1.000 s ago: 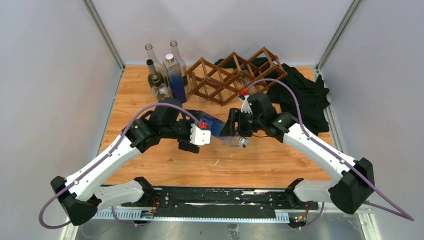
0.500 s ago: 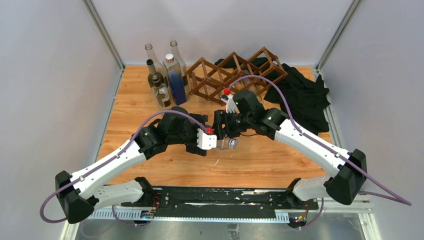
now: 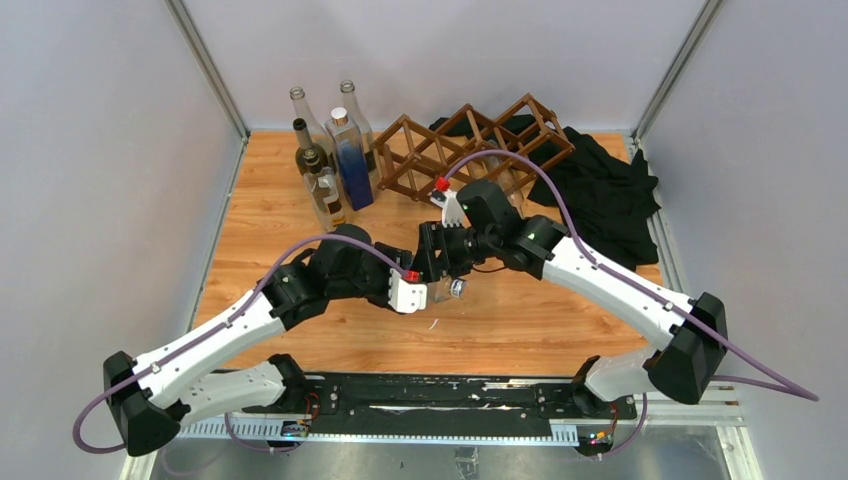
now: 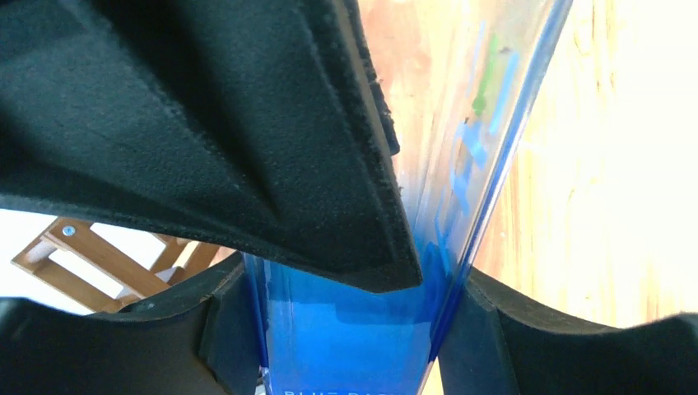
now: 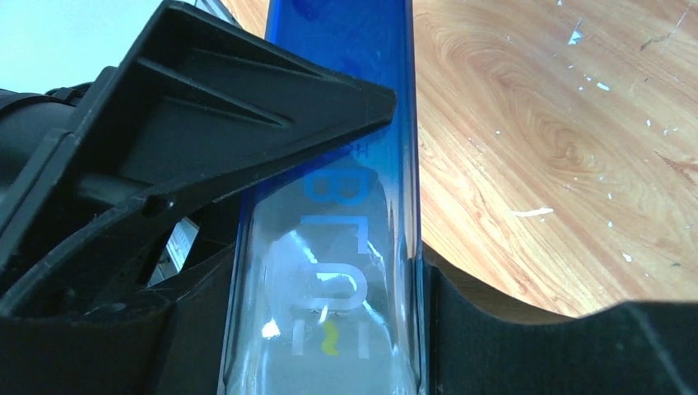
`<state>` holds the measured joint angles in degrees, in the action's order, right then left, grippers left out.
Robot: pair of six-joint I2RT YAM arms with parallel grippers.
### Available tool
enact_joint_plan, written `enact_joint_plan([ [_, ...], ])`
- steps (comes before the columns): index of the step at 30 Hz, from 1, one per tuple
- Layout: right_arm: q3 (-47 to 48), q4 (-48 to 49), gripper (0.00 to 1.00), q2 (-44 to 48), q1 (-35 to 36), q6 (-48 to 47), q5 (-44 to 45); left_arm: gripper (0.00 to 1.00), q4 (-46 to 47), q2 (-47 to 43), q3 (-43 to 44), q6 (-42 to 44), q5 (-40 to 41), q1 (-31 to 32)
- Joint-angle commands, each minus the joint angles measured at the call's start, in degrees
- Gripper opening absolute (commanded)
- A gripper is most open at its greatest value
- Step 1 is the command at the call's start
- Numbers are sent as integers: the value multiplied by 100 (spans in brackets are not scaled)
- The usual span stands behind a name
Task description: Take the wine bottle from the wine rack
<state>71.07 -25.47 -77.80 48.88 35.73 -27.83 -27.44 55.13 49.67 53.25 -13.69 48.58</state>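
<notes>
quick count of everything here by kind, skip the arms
blue bottle, held over the table: 1
standing bottles, back left: 5, as far as the tight cluster shows
wine rack: 1
black cloth: 1
total: 8

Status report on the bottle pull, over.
Left gripper and right gripper both shut on the blue bottle. Bottle off the wine rack, in front of it. Spare bottles back left, clear.

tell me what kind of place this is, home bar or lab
Probably a robotics lab test cell, not a home: a left arm and right arm bolted to a wooden table, plain grey walls, and a wine rack staged as a prop.
</notes>
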Motion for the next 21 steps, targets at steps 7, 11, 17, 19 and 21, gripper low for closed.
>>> enact_joint_plan([
  [7, -83, 720, 88, 922, -336, -281, 183, 0, 710, -315, 69, -751, 500, 11],
  [11, -457, 732, 91, 1372, -885, -232, 41, 0, 694, -301, 299, -1362, 434, 11],
  [17, -746, 738, 94, 2024, -1530, -246, -84, 0, 773, -160, 750, -2241, 348, -114],
  [19, -841, 760, 94, 2168, -1604, -322, -74, 0, 727, -68, 1045, -2623, 57, -350],
  [21, -945, 841, 94, 2287, -1610, -411, -61, 0, 674, 65, 1380, -3108, -290, -683],
])
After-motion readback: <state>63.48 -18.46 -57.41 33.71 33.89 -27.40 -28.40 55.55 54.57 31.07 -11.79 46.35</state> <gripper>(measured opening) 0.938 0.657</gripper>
